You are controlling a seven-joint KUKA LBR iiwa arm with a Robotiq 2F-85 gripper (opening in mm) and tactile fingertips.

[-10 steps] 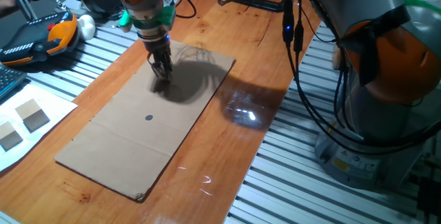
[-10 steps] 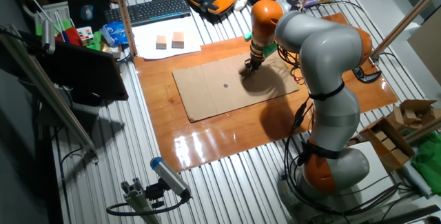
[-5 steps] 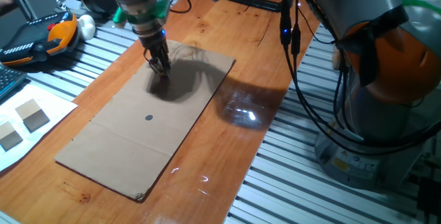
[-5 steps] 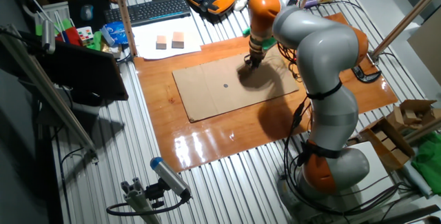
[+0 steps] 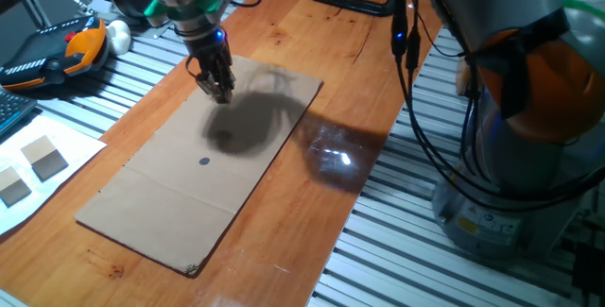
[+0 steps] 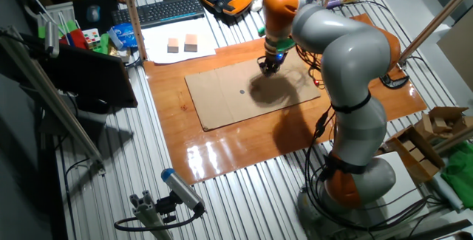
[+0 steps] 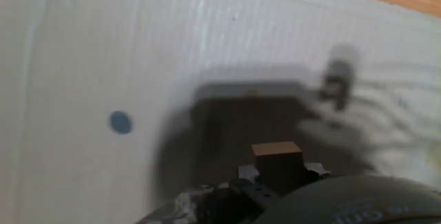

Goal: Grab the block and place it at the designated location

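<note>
gripper [image 5: 220, 92]: pinching the block [image 7: 277, 156], raised above cardboard sheet [image 5: 151, 198]
dot [image 5: 204, 162]: apart, uncovered

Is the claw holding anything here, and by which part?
Yes: the claw holds the small wooden block, apparently by its opposite sides, lifted above the cardboard sheet.

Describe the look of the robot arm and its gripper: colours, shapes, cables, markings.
The arm has rounded silver-grey links with orange joint sections and a grey base. Black cables hang alongside it. A green ring and a small blue light sit above the gripper, which is dark, narrow and two-fingered.
</note>
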